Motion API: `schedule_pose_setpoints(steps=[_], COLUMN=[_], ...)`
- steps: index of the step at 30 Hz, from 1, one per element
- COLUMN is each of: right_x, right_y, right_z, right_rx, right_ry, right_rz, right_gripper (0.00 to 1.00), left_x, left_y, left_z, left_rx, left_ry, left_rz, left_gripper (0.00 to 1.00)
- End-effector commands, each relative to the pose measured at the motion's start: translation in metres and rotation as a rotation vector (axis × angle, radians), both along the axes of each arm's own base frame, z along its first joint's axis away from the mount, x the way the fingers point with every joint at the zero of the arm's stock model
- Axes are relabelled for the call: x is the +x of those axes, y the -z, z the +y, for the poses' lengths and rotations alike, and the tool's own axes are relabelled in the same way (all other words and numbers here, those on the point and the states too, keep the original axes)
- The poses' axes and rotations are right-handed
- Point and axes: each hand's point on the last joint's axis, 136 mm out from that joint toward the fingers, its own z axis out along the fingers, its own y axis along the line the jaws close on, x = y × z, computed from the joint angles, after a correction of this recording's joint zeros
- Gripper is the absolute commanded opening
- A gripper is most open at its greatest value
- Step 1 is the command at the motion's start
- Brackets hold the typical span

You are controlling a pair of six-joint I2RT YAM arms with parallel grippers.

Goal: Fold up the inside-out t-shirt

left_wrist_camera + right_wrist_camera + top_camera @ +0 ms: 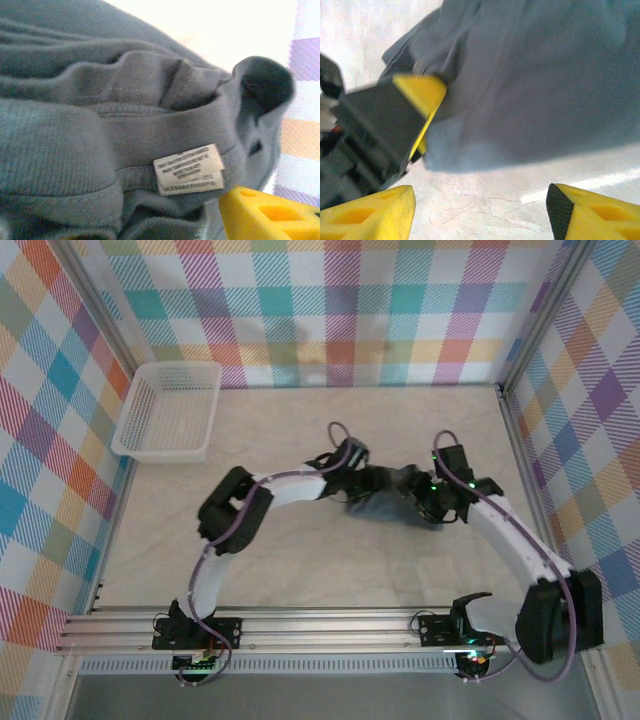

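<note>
While my right fingers (pixel 365 215) gape empty | left fingers (pixel 260 215) buried in bunched inside-out t-shirt (pixel 60 150), grip I cannot tell | risk: collar (pixel 165 130) slips free when lifted

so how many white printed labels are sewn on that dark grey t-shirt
2. The upper white printed label overlaps the lower label, both on a seam of the dark grey soft-fabric t-shirt; more may be hidden beneath.
</note>
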Motion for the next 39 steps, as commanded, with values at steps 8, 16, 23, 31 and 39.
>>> schedule_pose_setpoints(steps=[8,16,23,31,39], right_x=[-0.03,0.011,0.055,0.129,0.212], right_y=[0.008,0.059,0.088,0.097,0.091], right_z=[-0.066,-0.043,-0.071,-0.116,-0.15], right_rx=[0.095,0.222,0.04,-0.185,-0.171], right_ry=[0.337,0.272,0.307,0.307,0.389], right_rz=[0.141,0.23,0.254,0.237,0.192], right_gripper=[0.7,0.49,0.32,0.29,0.29], left_x=[0.013,0.008,-0.035,-0.053,-0.06], left_y=[-0.058,-0.163,-0.167,-0.146,-0.157], left_z=[-0.044,0.129,0.237,0.285,0.321], left_rx=[0.059,0.202,0.383,0.457,0.514], left_ry=[0.021,-0.122,-0.236,-0.342,-0.427], left_rz=[-0.195,-0.465,-0.496,-0.466,-0.5], left_gripper=[0.93,1.0,1.0,1.0,1.0])
